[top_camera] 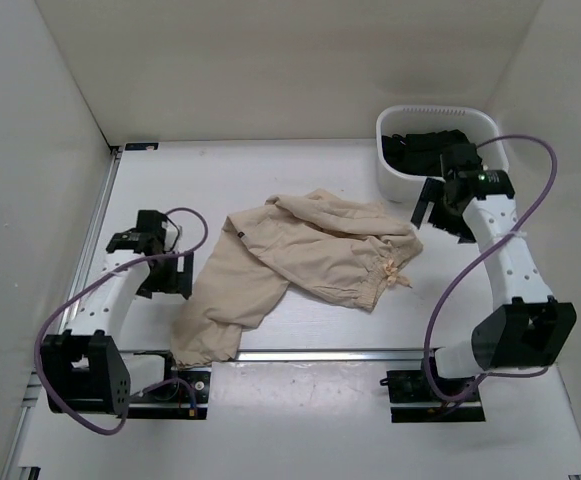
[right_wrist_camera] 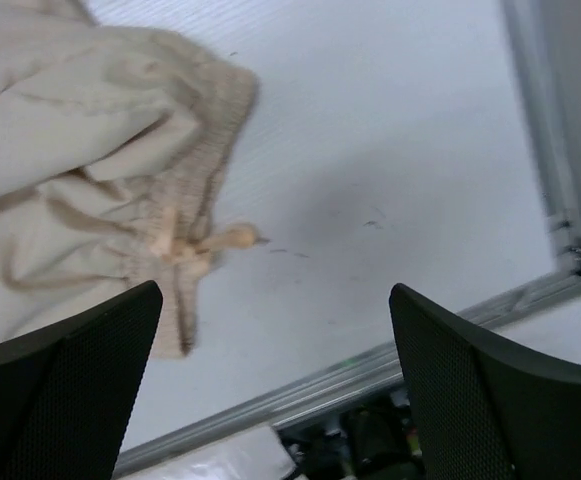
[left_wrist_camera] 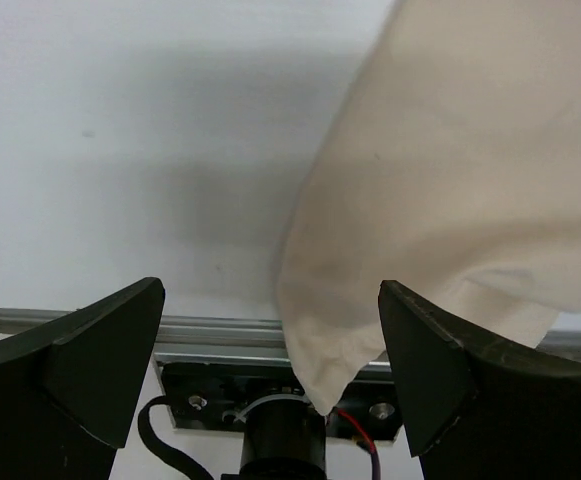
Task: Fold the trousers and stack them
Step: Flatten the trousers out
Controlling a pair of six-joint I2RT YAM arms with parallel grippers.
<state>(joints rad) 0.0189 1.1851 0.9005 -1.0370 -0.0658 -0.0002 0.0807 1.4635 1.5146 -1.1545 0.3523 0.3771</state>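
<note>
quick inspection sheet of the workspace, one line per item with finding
surface: white table, metal rail along the near edge
job's things: trousers crumpled and unfolded mid-table; one leg end reaches the rail, drawstring waist toward the right arm
clutter: white basket at far right, black garment inside
grippers: left gripper open above the leg end, holding nothing; right gripper open near the waist, holding nothing
cables: purple cable loops on both arms
surroundings: white walls on three sides
</note>
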